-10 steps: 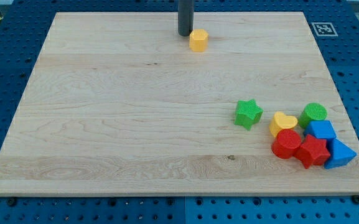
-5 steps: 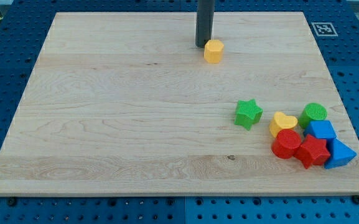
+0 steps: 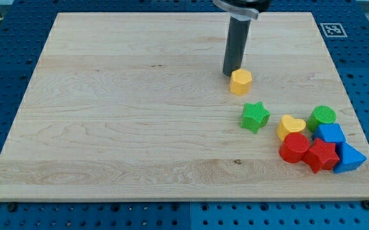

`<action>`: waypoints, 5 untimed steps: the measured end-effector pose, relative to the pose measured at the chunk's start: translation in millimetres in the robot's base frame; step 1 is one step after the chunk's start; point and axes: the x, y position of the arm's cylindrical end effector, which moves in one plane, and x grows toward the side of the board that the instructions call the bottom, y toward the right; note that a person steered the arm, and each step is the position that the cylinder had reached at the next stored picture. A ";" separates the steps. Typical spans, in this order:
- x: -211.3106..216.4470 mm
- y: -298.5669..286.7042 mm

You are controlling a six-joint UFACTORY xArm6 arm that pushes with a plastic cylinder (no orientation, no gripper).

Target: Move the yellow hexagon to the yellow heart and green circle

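Note:
The yellow hexagon lies on the wooden board, right of the middle. My tip touches its upper left side. The yellow heart lies lower right, with the green circle just to its right. The green star sits between the hexagon and the heart, just below the hexagon.
A red cylinder, a red star-like block, a blue block and a blue triangle cluster against the heart and circle near the board's right edge. A marker tag is at the top right corner.
My tip has pushed the yellow hexagon down and to the right, from near the top edge toward the green star.

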 end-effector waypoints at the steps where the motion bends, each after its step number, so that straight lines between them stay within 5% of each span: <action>1: 22.4 4.0; 5: 96.9 53.5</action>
